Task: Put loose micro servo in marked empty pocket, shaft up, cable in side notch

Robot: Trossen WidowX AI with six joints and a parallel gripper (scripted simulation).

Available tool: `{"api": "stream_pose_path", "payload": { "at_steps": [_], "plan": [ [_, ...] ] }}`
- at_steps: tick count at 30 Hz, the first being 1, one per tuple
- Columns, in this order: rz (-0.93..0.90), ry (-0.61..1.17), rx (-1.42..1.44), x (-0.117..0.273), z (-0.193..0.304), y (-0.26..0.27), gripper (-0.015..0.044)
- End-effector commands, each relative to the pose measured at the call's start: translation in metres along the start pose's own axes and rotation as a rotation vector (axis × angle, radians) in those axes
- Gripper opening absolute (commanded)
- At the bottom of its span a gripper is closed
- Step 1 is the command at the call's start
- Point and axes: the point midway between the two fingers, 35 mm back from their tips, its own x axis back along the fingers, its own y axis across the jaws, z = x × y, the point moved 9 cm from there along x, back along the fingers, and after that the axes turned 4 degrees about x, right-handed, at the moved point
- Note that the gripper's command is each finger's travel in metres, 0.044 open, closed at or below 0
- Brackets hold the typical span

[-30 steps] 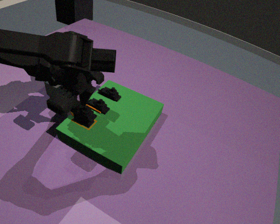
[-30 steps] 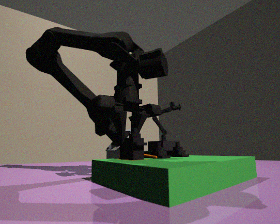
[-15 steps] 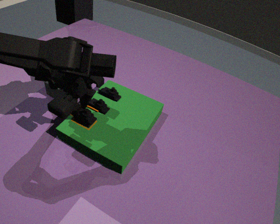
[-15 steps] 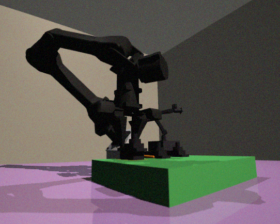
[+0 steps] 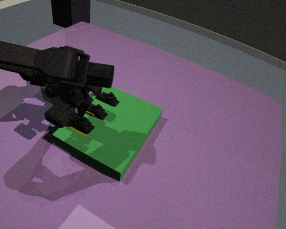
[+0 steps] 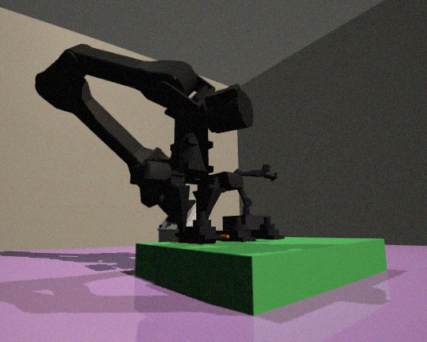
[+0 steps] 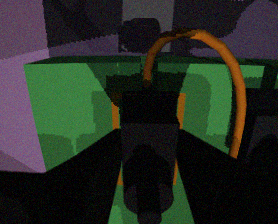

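The dark micro servo [image 5: 84,125] [image 6: 204,233] [image 7: 149,142] stands upright at the orange-outlined pocket [image 5: 78,131] [image 7: 181,110] near the edge of the green deck [image 5: 140,113] [image 6: 315,272] [image 7: 55,100]. Its body is mostly sunk in, with its shaft end up. The ears look at or very near deck level; whether both are flat is unclear. My gripper [image 5: 75,117] [image 6: 193,226] [image 7: 148,136] is shut on the servo, fingers on both sides. The orange cable [image 7: 240,95] [image 5: 88,113] arches out from one end and bends to the right in the wrist view. The side notch is hidden.
Two seated dark servos [image 5: 98,112] [image 5: 109,98] stand in a row beside the held one, the nearer one close to my fingers. A dark block [image 5: 71,13] stands at the back. The deck rests on a purple mat [image 5: 211,132].
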Motion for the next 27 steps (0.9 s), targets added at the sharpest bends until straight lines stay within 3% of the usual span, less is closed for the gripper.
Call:
{"api": "stream_pose_path", "payload": {
  "at_steps": [1, 10, 17, 27],
  "plan": [
    [-0.004, 0.0, 0.007, -0.004, -0.001, 0.0, 0.0],
    [-0.004, 0.0, 0.007, -0.011, -0.001, 0.0, 0.0],
    [-0.004, 0.0, 0.007, -0.008, 0.0, 0.0, 0.0184],
    [-0.003, 0.0, 0.007, 0.027, -0.004, -0.001, 0.0187]
  ]
}}
